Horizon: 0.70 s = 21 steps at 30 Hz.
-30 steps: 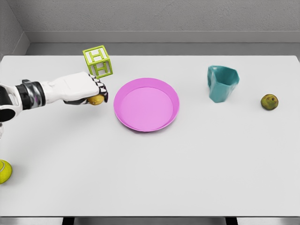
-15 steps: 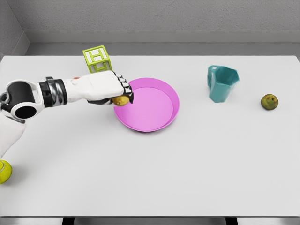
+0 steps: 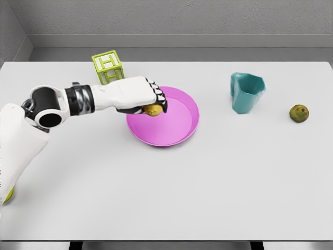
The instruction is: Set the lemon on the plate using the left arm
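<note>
The left hand (image 3: 143, 96) has its fingers curled around the small yellow lemon (image 3: 153, 110), holding it over the left part of the round pink plate (image 3: 179, 130); release looks like the step remaining.

Lighting: bright, even, diffuse, apparently from overhead; no glare on the white table (image 3: 208, 182). Shadows: faint and soft, close under the pink plate (image 3: 179, 133), teal cup (image 3: 246, 94), green block (image 3: 108, 66) and the fruit at the far right (image 3: 299, 113); slightly darker beneath the left hand (image 3: 140, 94). Sharpness: whole scene in focus, no motion blur. Edges: straight, without visible distortion. Rendering: clean, slightly soft.
</note>
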Tool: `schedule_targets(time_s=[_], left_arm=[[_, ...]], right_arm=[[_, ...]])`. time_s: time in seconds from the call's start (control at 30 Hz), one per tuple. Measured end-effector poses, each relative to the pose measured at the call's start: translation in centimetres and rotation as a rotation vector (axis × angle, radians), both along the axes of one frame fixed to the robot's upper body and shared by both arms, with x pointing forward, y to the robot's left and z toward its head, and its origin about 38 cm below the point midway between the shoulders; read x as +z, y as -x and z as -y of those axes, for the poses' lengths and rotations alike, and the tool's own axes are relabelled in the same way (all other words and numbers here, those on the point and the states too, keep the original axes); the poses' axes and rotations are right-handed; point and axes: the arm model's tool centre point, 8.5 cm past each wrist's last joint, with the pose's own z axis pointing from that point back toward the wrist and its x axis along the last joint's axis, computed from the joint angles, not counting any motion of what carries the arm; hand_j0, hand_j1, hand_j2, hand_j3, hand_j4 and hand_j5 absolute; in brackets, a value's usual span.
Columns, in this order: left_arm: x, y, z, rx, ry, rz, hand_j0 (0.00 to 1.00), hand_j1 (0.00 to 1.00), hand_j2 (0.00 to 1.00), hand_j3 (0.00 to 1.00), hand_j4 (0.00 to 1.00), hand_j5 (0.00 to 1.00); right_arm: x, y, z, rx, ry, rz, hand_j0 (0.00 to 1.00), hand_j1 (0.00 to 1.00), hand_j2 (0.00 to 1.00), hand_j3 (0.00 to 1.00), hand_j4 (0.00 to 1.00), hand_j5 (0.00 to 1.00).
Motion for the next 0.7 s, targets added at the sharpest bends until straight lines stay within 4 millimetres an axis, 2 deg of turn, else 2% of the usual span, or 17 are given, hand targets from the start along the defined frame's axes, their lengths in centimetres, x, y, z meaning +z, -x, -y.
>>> schedule_targets(time_s=[0.17, 0.2, 0.23, 0.27, 0.4, 0.6, 0.7], left_arm=[[-0.8, -0.9, 0.2, 0.016, -0.003, -0.030, 0.57, 0.57, 0.57, 0.57, 0.57, 0.57], [-0.9, -1.0, 0.3, 0.018, -0.003, -0.035, 0.61, 0.61, 0.61, 0.61, 0.61, 0.61], [-0.7, -1.3, 0.5, 0.017, -0.002, -0.029, 0.87, 0.87, 0.87, 0.87, 0.87, 0.87], [-0.8, -1.4, 0.7, 0.019, -0.001, -0.034, 0.97, 0.97, 0.97, 0.97, 0.97, 0.97], [-1.3, -1.6, 1.1, 0.022, 0.005, -0.050, 1.00, 1.00, 1.00, 1.00, 1.00, 1.00], [-1.1, -1.9, 0.7, 0.036, 0.011, -0.048, 1.00, 1.00, 1.00, 1.00, 1.00, 1.00], [-0.5, -2.2, -1.4, 0.084, 0.031, -0.038, 1.00, 1.00, 1.00, 1.00, 1.00, 1.00]], right_arm=[[0.0, 0.1, 0.0, 0.000, 0.000, -0.002, 1.00, 1.00, 1.00, 1.00, 1.00, 1.00], [0.0, 0.1, 0.0, 0.000, 0.000, -0.002, 1.00, 1.00, 1.00, 1.00, 1.00, 1.00], [0.0, 0.1, 0.0, 0.000, 0.000, -0.002, 1.00, 1.00, 1.00, 1.00, 1.00, 1.00], [0.0, 0.1, 0.0, 0.000, 0.000, -0.002, 1.00, 1.00, 1.00, 1.00, 1.00, 1.00], [0.0, 0.1, 0.0, 0.000, 0.000, -0.002, 1.00, 1.00, 1.00, 1.00, 1.00, 1.00], [0.0, 0.1, 0.0, 0.000, 0.000, -0.002, 1.00, 1.00, 1.00, 1.00, 1.00, 1.00], [0.0, 0.1, 0.0, 0.000, 0.000, -0.002, 1.00, 1.00, 1.00, 1.00, 1.00, 1.00]])
